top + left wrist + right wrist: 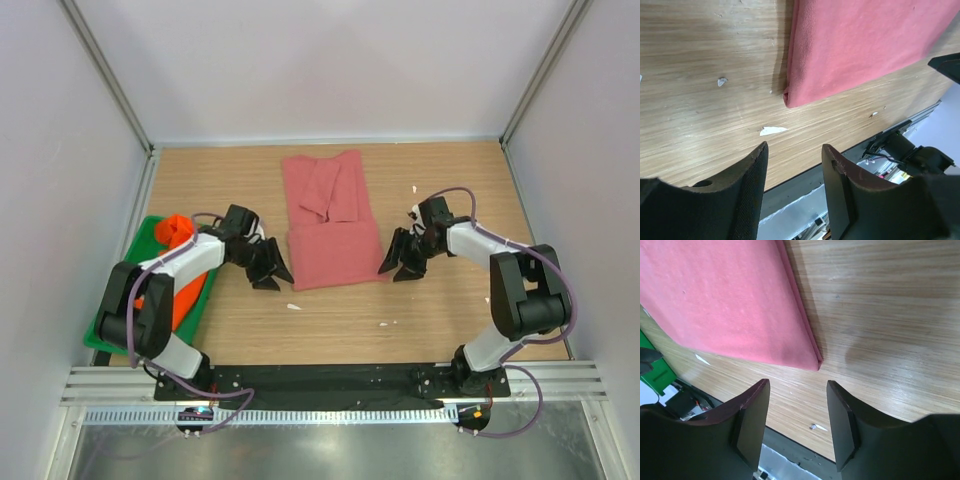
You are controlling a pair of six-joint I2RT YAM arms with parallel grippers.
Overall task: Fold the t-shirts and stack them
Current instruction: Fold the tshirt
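The rose-pink t-shirt (330, 222) lies partly folded in the middle of the table, sleeves folded in at the far end. Its near left corner shows in the left wrist view (860, 45) and its near right corner in the right wrist view (725, 300). The orange t-shirt (182, 262) lies bunched in the green tray (150, 235) at the left, partly under my left arm. My left gripper (270, 272) is open and empty just left of the pink shirt's near left corner. My right gripper (398, 268) is open and empty just right of its near right corner.
Small white scraps (293, 306) lie on the wooden table near the front; one shows in the left wrist view (772, 131). A black rail (320, 380) runs along the near edge. Grey walls close in the sides and back.
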